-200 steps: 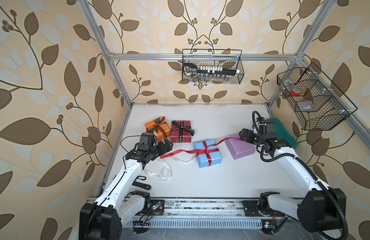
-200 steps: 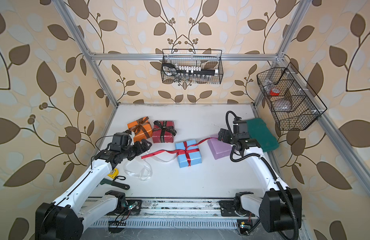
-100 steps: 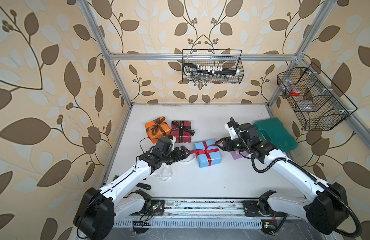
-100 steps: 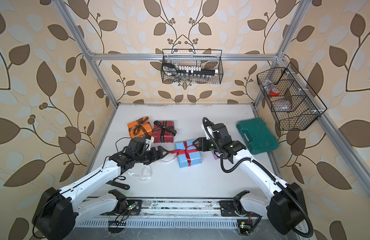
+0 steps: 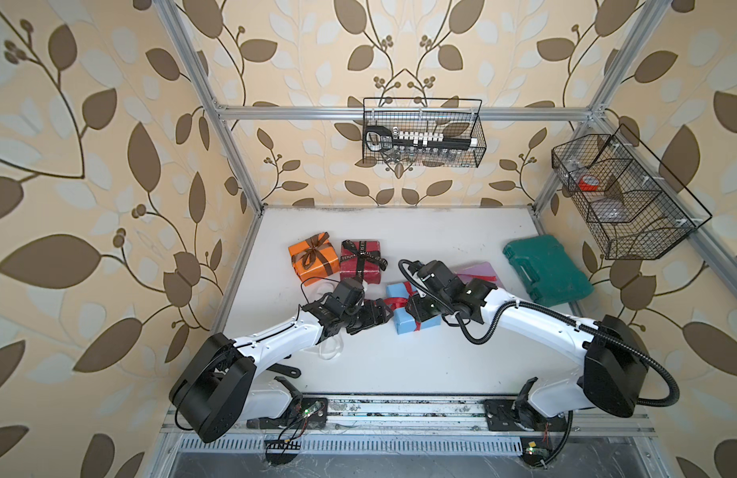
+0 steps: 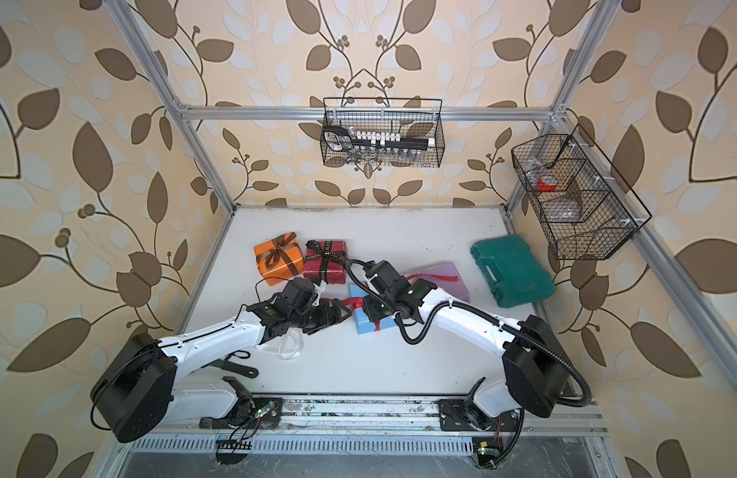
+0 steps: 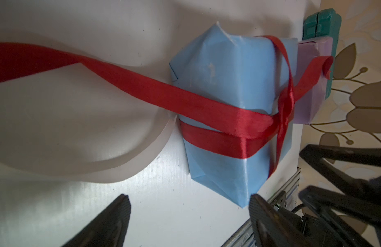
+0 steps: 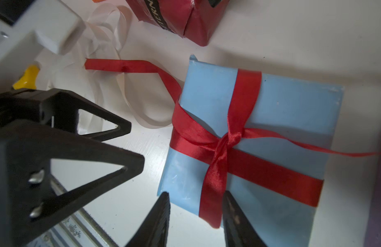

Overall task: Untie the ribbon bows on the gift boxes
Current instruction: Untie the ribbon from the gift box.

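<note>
Red ribbon (image 8: pixel 213 188) straddled by right tool (image 8: pixel 196 192), narrowly apart; left tool (image 7: pixel 188 195) wide apart; both reach inward.

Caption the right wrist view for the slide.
Right gripper open astride the red satin ribbon on the light-blue paper-wrapped gift box, knot tied, no bow loops.

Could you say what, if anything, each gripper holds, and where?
Nothing: right gripper straddles the red ribbon on the blue box, unclamped; left gripper is open.

The white table (image 5: pixel 399 364) bears 4 gift boxes (image 5: pixel 313 258), a green case (image 5: pixel 544 269), a white ribbon (image 6: pixel 290 345).
</note>
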`<state>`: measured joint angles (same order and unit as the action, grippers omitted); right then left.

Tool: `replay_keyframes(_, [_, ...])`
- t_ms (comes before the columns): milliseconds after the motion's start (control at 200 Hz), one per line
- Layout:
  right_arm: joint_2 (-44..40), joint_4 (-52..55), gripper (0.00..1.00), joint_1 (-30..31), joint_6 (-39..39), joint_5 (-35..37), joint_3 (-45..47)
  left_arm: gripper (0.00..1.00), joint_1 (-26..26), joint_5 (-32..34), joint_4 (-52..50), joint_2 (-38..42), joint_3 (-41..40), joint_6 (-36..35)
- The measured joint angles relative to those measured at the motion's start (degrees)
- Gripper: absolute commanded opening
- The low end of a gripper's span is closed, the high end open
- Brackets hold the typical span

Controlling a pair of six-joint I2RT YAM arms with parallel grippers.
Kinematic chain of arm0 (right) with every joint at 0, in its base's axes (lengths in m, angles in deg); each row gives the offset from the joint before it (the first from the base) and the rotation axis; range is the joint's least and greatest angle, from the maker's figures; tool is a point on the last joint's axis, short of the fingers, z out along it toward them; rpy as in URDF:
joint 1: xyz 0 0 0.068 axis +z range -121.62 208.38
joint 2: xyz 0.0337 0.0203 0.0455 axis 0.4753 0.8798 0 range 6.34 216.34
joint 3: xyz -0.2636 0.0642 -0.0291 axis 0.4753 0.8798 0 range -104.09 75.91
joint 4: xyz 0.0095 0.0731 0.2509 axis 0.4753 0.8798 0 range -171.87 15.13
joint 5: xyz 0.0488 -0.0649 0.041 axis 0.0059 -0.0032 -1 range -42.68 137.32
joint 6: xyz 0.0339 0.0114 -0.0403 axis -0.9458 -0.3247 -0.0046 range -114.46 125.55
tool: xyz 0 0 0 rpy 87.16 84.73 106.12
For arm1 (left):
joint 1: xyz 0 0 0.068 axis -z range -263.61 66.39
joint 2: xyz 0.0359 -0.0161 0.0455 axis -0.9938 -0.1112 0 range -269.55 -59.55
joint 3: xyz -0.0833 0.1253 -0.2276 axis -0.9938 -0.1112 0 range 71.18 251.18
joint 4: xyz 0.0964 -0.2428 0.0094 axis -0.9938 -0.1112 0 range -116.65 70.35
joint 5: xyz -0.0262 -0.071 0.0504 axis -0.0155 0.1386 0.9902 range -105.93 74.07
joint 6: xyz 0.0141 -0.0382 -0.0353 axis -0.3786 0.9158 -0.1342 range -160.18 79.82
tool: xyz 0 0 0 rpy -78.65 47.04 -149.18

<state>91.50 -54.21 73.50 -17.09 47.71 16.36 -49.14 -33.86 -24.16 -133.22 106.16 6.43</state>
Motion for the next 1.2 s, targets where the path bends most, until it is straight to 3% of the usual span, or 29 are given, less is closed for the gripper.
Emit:
replay_keyframes(295, [4.35, 1.25, 0.40, 0.04, 1.51, 4.46, -1.68, 0.89, 0.02, 0.46, -0.07, 0.00, 0.22, -0.07])
replay_keyframes(845, [2.34, -15.58, 0.42, -14.84, -1.07, -28.61, 8.22, 0.90, 0.37, 0.04, 3.45, -9.11, 4.07, -0.11])
replay_keyframes(1200, [3.54, -20.87, 0.41, -15.37, -3.39, -39.93, 10.82, 0.90, 0.85, -0.09, 4.83, -10.43, 4.66, -0.11])
